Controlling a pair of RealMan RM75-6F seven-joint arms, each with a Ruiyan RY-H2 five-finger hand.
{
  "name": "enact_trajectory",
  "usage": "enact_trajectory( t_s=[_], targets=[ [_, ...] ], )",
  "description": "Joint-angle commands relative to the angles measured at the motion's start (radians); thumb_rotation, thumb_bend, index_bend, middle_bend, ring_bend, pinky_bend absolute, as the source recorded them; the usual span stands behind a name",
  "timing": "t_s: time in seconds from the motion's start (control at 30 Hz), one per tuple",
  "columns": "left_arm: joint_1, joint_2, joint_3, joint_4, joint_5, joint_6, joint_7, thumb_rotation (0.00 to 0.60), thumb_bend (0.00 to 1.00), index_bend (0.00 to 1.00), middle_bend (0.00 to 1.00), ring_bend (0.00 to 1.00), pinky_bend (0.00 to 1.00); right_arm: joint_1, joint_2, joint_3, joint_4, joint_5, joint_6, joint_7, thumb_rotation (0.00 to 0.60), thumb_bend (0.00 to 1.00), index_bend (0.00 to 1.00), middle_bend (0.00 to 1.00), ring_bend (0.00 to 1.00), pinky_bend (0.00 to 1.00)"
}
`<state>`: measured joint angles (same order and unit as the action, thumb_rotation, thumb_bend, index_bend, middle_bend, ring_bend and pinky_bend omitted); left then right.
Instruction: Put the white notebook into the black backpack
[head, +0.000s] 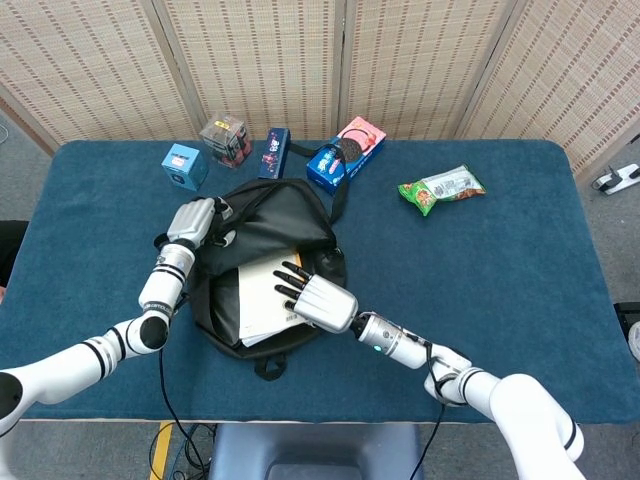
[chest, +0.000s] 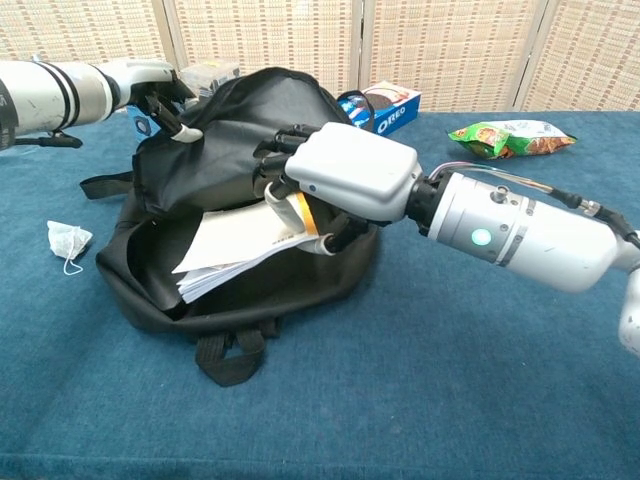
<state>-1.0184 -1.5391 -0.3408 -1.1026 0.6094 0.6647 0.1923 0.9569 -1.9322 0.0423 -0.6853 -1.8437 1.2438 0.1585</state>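
My right hand (chest: 345, 180) gripped the white notebook (chest: 240, 245) at its yellow-edged end, the pages lying partly inside the open mouth of the black backpack (head: 265, 265) on the blue table (head: 480, 290). Farther back, my left hand (head: 195, 222) pinched the backpack's upper flap and held it lifted. Beyond sat an Oreo box (head: 338, 160), a green snack packet (head: 441, 189) and a blue cube (head: 184, 166).
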Motion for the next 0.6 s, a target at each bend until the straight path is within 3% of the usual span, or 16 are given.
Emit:
enact_trajectory(
  t_s=[0.03, 0.6],
  targets=[
    [0.0, 0.007, 0.001, -0.011, 0.0, 0.003, -0.001, 0.6, 0.43, 0.76, 0.31, 0.29, 0.11, 0.016, -0.023, 0.005, 0.035, 0.017, -0.014, 0.01, 0.6, 0.51, 0.64, 0.28, 0.1, 0.1],
    [-0.009, 0.032, 0.017, -0.038, -0.045, -0.002, 0.002, 0.6, 0.43, 0.76, 0.31, 0.29, 0.11, 0.075, -0.139, 0.0, 0.24, 0.083, -0.094, 0.024, 0.6, 0.51, 0.64, 0.25, 0.07, 0.05]
  ],
)
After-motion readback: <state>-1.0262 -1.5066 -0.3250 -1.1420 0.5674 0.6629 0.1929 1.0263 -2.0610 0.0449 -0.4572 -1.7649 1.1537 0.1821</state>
